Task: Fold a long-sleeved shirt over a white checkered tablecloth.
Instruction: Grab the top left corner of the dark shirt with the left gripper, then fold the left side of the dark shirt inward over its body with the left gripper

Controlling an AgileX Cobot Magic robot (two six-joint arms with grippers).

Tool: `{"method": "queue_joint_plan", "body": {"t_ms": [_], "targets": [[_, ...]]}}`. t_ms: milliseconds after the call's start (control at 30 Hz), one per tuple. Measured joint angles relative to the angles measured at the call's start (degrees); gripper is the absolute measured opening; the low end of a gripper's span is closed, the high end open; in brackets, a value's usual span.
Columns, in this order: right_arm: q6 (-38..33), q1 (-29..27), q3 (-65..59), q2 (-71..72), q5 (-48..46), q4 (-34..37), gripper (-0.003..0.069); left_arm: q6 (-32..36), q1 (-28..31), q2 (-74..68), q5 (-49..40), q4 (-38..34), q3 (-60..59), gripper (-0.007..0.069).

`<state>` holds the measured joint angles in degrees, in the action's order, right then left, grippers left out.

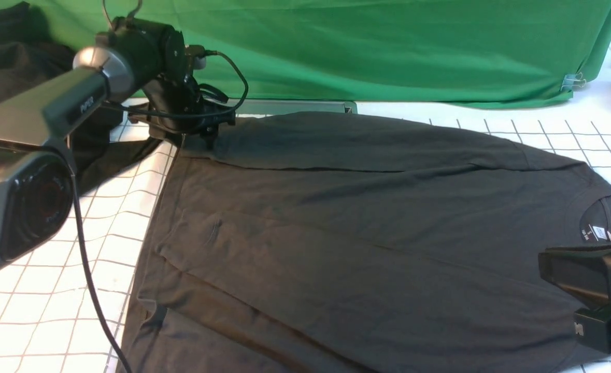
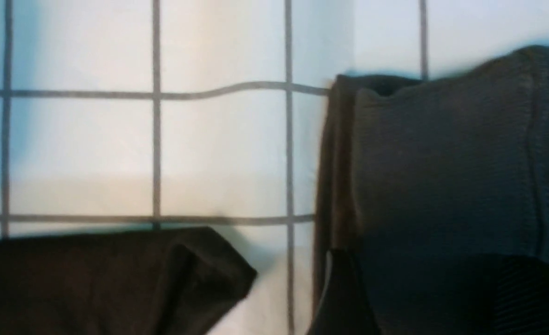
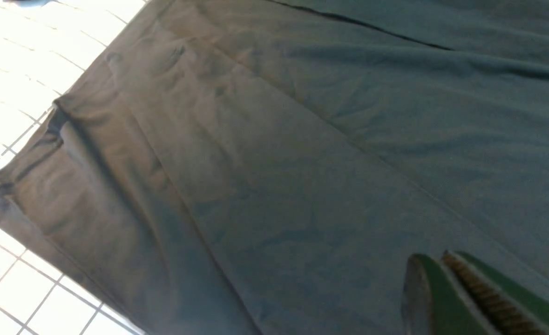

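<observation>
- Dark long-sleeved shirt (image 1: 367, 233) lies flat on the white checkered tablecloth (image 1: 51, 290), collar at three o'clock.
- My left hand (image 1: 196, 132) sits over the ten-o'clock corner, open; my right hand (image 3: 435, 260) is pressed together and empty.
- I'd pinch both layers and sweep low.

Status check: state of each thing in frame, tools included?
tablecloth: laid out flat
shirt: spread flat on the tablecloth, sleeves folded in over the body
left tool: at the shirt's far left corner, open
right tool: shut, empty, over the shirt
green backdrop: hanging, clipped at its right end
</observation>
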<state>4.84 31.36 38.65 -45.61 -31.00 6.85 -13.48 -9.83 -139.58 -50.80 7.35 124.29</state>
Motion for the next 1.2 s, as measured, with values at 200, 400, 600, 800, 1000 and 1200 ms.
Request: {"method": "queue_joint_plan", "body": {"t_ms": [200, 400, 600, 800, 1000, 1200], "targets": [[0.0, 0.0, 0.0, 0.0, -0.06, 0.0, 0.0019, 0.0, 0.06, -0.59, 0.82, -0.61, 0.0, 0.0401], [0.0, 0.0, 0.0, 0.0, -0.16, 0.0, 0.0019, 1.94, 0.06, -0.59, 1.0, -1.7, 0.0, 0.0231], [0.05, 0.0, 0.0, 0.0, -1.7, 0.0, 0.002, 5.02, 0.06, -0.59, 0.55, -3.37, 0.1, 0.0034], [0.77, 0.0, 0.0, 0.0, -2.31, -0.09, 0.002, 6.07, 0.06, 2.79, -4.82, -4.35, 0.1, 0.0033], [7.26, 0.0, 1.83, -0.95, -5.67, -6.85, 0.002, 9.24, 0.06, 12.34, -14.8, -9.41, 0.1, 0.0033], [10.99, 0.0, 8.57, -4.79, -16.05, -17.19, 0.002, 10.68, -0.06, 20.21, -17.86, -11.5, -6.64, 0.0033]]}}
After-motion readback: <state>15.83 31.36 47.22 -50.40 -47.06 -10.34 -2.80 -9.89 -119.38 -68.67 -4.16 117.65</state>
